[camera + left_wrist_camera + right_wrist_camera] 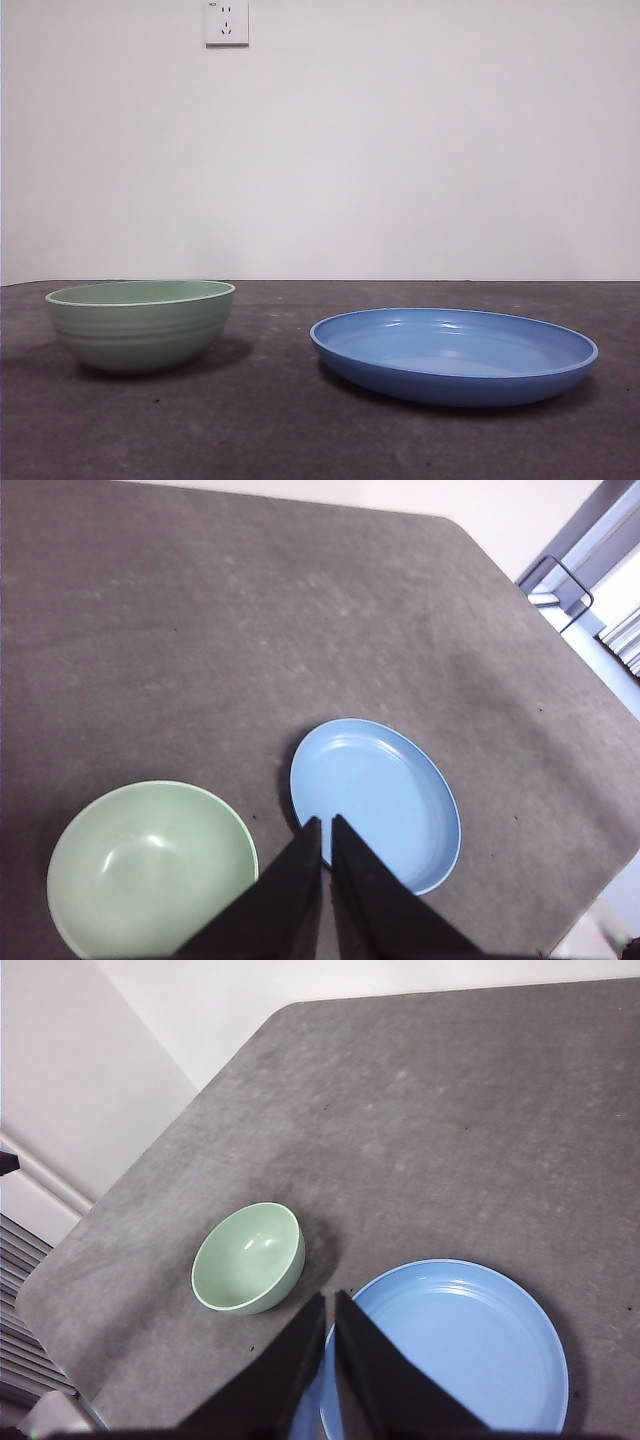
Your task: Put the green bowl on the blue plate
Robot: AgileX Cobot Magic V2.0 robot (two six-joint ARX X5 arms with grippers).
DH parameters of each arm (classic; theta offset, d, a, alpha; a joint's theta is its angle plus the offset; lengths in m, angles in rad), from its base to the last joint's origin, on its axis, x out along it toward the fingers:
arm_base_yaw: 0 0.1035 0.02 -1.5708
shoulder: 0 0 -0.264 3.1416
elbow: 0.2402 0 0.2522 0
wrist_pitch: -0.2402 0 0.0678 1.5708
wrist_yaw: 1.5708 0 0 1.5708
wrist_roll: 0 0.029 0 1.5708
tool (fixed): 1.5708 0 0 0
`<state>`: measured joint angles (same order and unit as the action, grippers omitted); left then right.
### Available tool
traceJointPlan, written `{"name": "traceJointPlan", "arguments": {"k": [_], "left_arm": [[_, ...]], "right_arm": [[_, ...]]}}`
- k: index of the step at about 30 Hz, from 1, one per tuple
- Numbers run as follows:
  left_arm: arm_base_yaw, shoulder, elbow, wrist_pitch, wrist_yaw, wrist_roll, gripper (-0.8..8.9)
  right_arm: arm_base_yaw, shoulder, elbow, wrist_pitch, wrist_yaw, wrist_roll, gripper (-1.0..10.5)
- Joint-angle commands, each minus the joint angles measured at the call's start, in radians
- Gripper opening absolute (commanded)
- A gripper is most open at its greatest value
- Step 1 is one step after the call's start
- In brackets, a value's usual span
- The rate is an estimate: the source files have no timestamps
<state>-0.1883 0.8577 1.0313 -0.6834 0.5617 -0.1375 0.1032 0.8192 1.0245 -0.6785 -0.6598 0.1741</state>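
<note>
Surface (300,420) comes first: we see a dark grey, felt-like top carrying both dishes, which stand apart with bare surface between them. On it, in the front view, the wide, shallow, glossy blue plate (454,355) lies at about four o'clock, empty and flat. The pale mint-green glossy bowl with faint ridges (140,325) stands upright at about eight o'clock, also empty, not yet touched. Both arms hang high above; the left pincer (326,825) and the right pincer (330,1300) each have their jaws pressed together and hold nothing. We judge the step in hand to be the reach for the bowl. To do it well, we would spread the jaws of the left pincer, which looks nearer the bowl, bring one jaw inside and one outside the rim, grip firmly, lift clear of the plate's raised edge, and lower it centred.
</note>
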Motion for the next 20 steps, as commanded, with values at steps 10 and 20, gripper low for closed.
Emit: {"name": "traceJointPlan", "arguments": {"k": [10, 20], "left_arm": [[-0.004, 0.007, 0.024, 0.001, 0.008, 0.025, 4.93], [-0.004, 0.024, 0.024, 0.000, 0.007, 0.035, 6.64]], "right_arm": [[0.002, 0.003, 0.021, -0.008, 0.006, -0.025, 4.1], [0.002, 0.003, 0.021, -0.012, 0.005, -0.025, 6.1]]}}
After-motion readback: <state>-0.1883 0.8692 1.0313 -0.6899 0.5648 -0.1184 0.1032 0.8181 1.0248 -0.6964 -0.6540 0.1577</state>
